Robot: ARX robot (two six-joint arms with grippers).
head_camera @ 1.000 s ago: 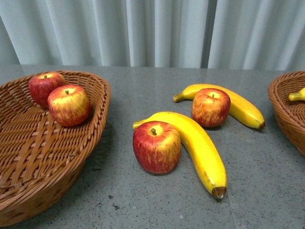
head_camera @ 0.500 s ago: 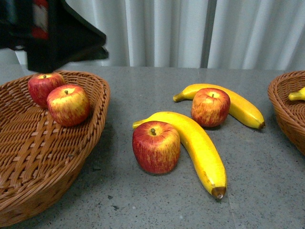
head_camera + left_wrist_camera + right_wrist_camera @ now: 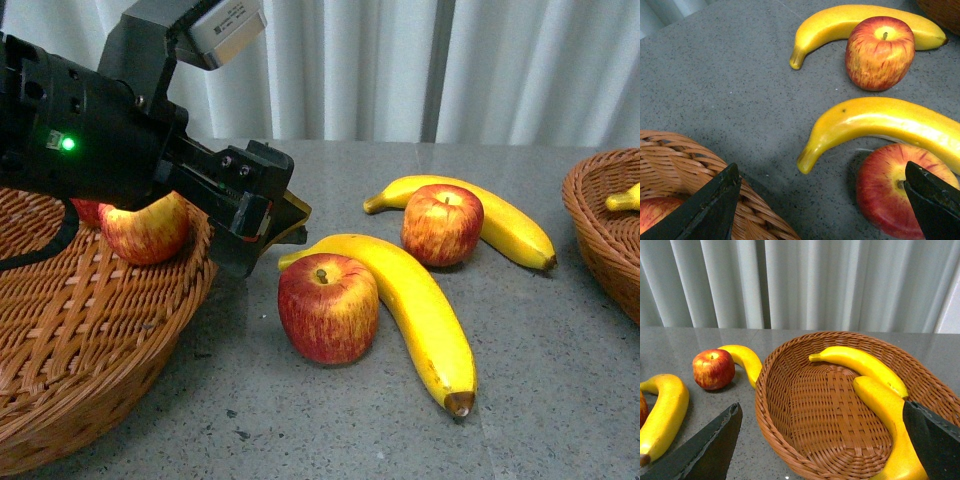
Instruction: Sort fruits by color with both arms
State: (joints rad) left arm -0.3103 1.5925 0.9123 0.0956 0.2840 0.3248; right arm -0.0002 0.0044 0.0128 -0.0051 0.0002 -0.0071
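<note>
Left pincer released, empty, between basket rim and front apple. Centre over apple; keep fingers clear of touching banana.

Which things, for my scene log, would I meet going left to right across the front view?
In order: left wicker basket → left gripper → near apple → far apple → right wicker basket.

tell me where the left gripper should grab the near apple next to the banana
Probably from above: grip the near apple across its wide middle. It stands stem up, and the banana hugs its back and right side, leaving front and left free.
</note>
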